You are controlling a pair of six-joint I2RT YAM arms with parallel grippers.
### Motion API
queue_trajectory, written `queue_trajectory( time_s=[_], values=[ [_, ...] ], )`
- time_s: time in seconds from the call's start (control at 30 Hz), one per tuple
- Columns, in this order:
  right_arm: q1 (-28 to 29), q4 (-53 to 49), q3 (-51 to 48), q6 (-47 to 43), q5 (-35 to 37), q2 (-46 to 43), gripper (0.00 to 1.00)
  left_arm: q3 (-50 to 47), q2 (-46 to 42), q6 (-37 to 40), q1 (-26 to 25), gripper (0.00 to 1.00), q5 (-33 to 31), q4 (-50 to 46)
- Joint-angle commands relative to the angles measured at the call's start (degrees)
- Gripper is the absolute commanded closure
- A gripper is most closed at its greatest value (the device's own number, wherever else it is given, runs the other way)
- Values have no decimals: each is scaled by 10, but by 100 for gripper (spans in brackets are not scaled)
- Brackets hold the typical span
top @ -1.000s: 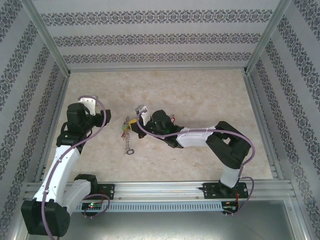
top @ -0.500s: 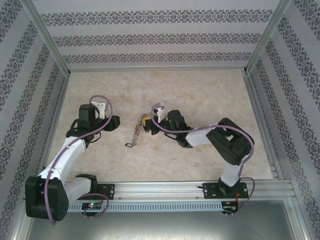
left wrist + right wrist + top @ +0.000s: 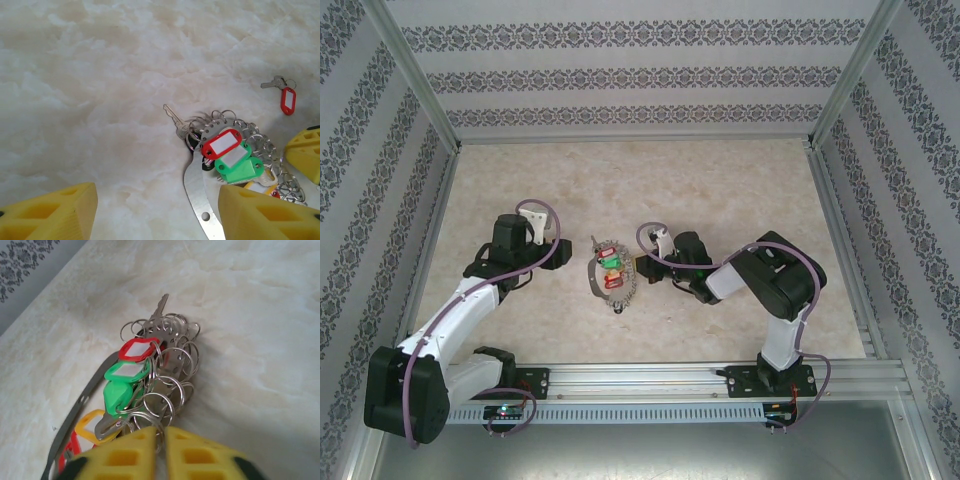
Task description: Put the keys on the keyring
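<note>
The keyring [image 3: 612, 272] lies on the table between my two grippers: a thin curved grey metal strip [image 3: 196, 186] strung with many split rings and keys on red, green and yellow tags [image 3: 131, 371]. My right gripper [image 3: 643, 270] sits at its right edge. In the right wrist view its yellow fingers [image 3: 161, 440] stand almost together, with one ring in the narrow slit between them. My left gripper [image 3: 566, 254] is just left of the keyring, open and empty [image 3: 157, 214], with its right finger [image 3: 265, 212] above the strip's end. One loose key with a red tag [image 3: 286, 98] lies apart on the table.
The marble-patterned table [image 3: 740, 190] is fenced by patterned walls on three sides and a metal rail [image 3: 650, 378] at the near edge. The right gripper's yellow finger [image 3: 306, 156] pokes into the left wrist view beside the key bunch.
The right gripper has drawn back to the right and come down; the keyring, dangling from it before, now lies spread on the table. The left arm has swung right toward it.
</note>
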Motion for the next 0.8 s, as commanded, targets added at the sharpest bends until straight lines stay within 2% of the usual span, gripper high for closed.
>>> queue_trajectory(
  time_s=[0.0, 0.17, 0.37, 0.43, 0.53, 0.6, 0.63, 0.77],
  values=[
    [-8, -2, -6, -16, -13, -16, 73, 6, 4, 11, -4, 34, -2, 12],
    [-43, -42, -40, -38, -21, -78, 65, 8, 25, 3, -11, 35, 46, 19],
    [-57, -177, -59, -110, -41, -171, 64, 9, 44, 8, -28, 35, 85, 11],
    [-56, -225, -56, -150, -57, -192, 65, 14, 51, 17, -35, 35, 93, 1],
    [-52, -312, -43, -262, -69, -219, 64, 13, 55, 39, -47, 35, 104, 0],
    [-59, -280, -49, -321, -136, -222, 62, 7, 48, 63, -56, 35, 113, 4],
    [-58, -296, -37, -350, -162, -224, 63, 1, 44, 76, -60, 35, 118, 8],
    [-49, -405, 38, -425, -178, -224, 63, -8, 21, 135, -62, 35, 113, 25]
  ],
)
